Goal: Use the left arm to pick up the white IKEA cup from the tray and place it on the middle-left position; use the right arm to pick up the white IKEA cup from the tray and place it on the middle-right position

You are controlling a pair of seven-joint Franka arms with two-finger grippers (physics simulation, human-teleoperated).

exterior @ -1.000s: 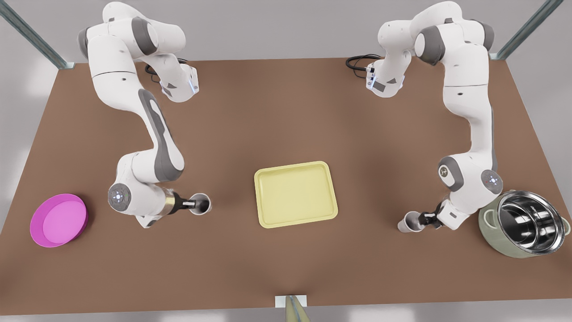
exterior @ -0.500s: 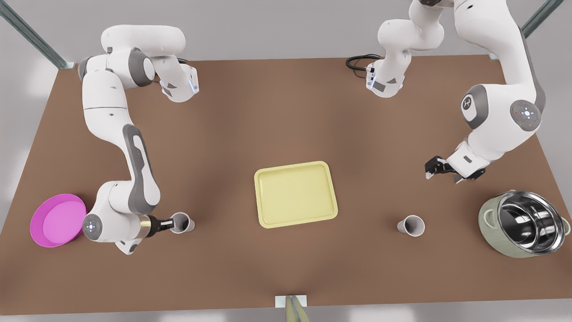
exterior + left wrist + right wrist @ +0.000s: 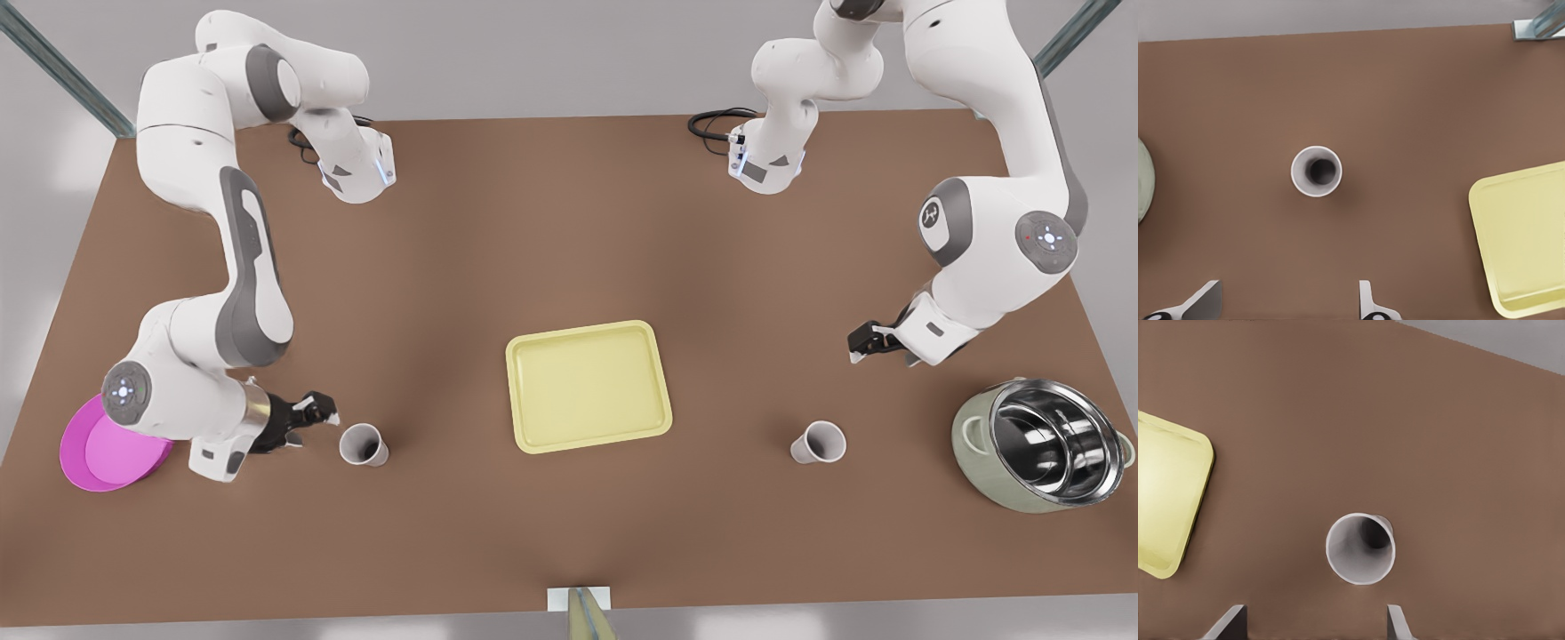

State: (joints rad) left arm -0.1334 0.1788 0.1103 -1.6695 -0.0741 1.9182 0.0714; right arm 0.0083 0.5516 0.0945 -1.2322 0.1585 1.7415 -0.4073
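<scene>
Two white cups stand upright on the brown tabletop, either side of the pale yellow tray (image 3: 588, 386). One cup (image 3: 818, 442) (image 3: 1316, 171) is at the front view's right. My left gripper (image 3: 856, 347) (image 3: 1285, 310) hangs open well above and behind it, touching nothing. The other cup (image 3: 363, 444) (image 3: 1359, 549) is at the front view's left. My right gripper (image 3: 324, 411) (image 3: 1311, 627), on the arm with the brass wrist ring, is open just beside this cup and apart from it. The tray's edge also appears in both wrist views (image 3: 1521, 243) (image 3: 1168, 500).
A round magenta bowl (image 3: 111, 449) lies at the front view's far left, partly under the right arm's wrist. A steel pot (image 3: 1042, 455) stands at the far right. A small clip (image 3: 580, 606) sits on the table's near edge.
The right gripper carried its cup toward the table's near edge, set it down, opened and backed off toward the bowl. The left gripper let go of its cup, rose away, then hardly moved.
</scene>
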